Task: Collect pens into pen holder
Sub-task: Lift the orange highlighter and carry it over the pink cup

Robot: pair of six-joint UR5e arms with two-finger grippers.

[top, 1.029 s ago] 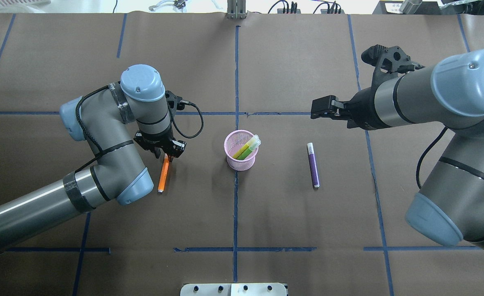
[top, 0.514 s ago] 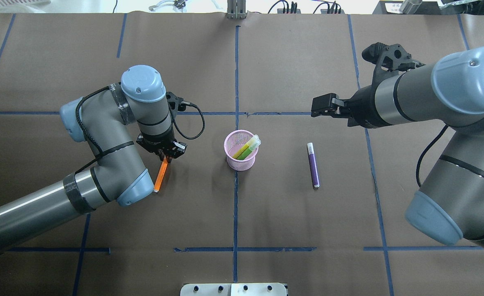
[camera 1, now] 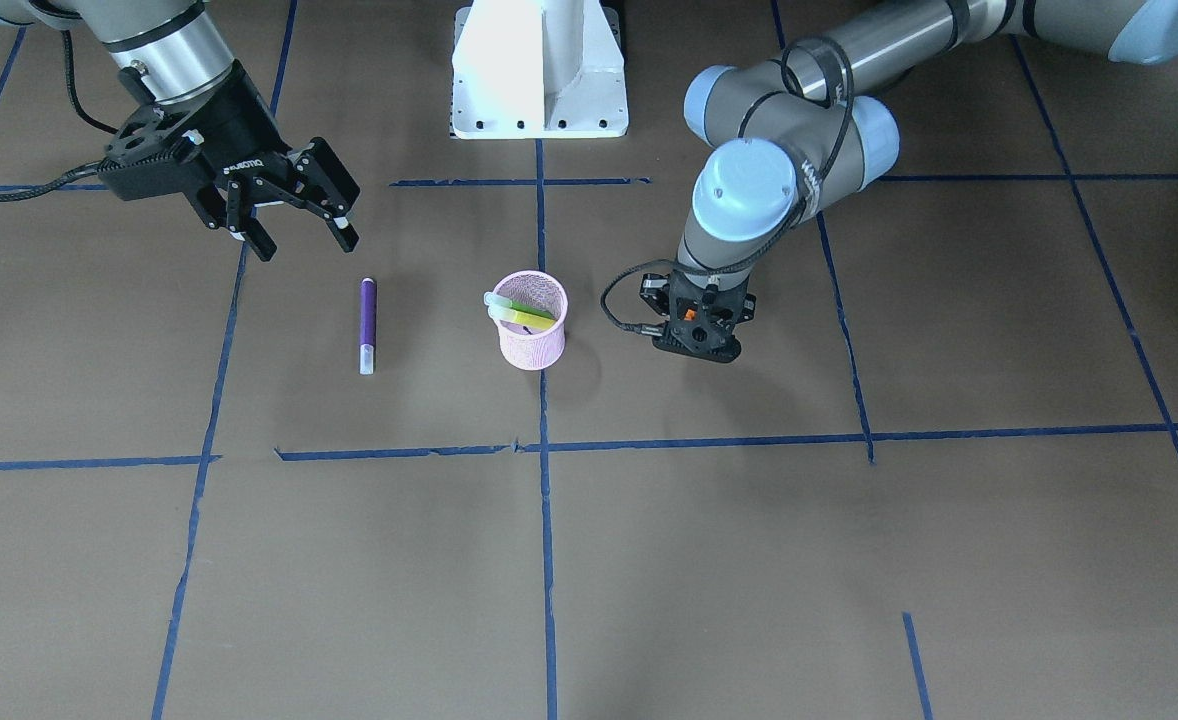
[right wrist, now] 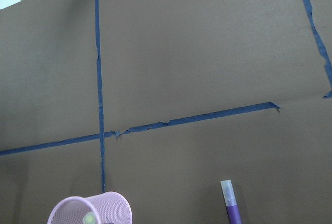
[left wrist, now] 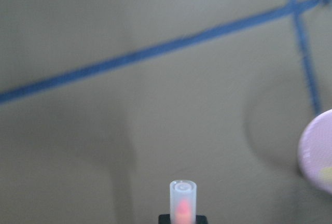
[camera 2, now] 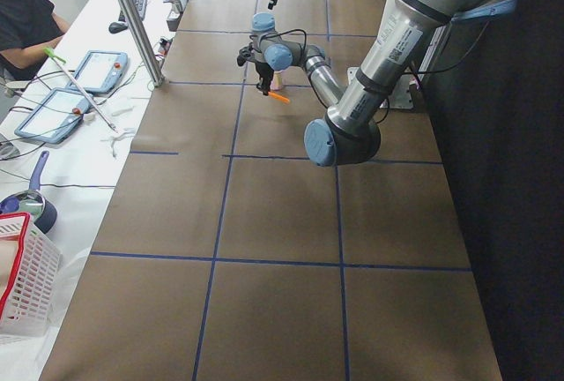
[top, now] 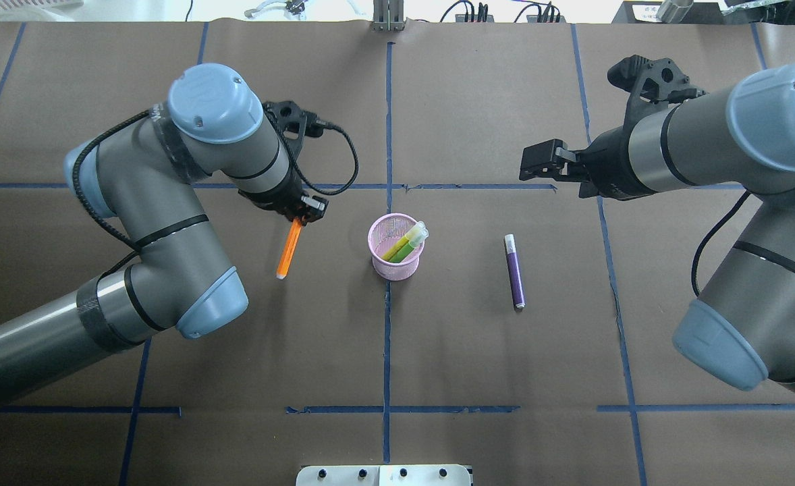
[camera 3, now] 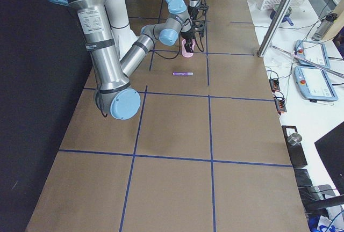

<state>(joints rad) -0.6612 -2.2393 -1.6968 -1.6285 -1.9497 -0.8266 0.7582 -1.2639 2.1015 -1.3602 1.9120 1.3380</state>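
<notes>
Orange pen [top: 289, 248] hangs slanted in the air, its top end pinched in the left gripper [top: 298, 219], pale cap uppermost; purple pen [top: 515, 271] lies flat, well right of the holder [top: 389, 270]; the pink mesh holder stands upright, a green pen [top: 407, 252] and a yellow pen [top: 399, 246] leaning inside, caps up.

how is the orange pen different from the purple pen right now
The orange pen is pinched at one end by the left claw, hanging tilted above the table; the purple pen lies flat on it, untouched. Their body colours differ too. Both are slim, pale-capped and outside the pen holder.
</notes>
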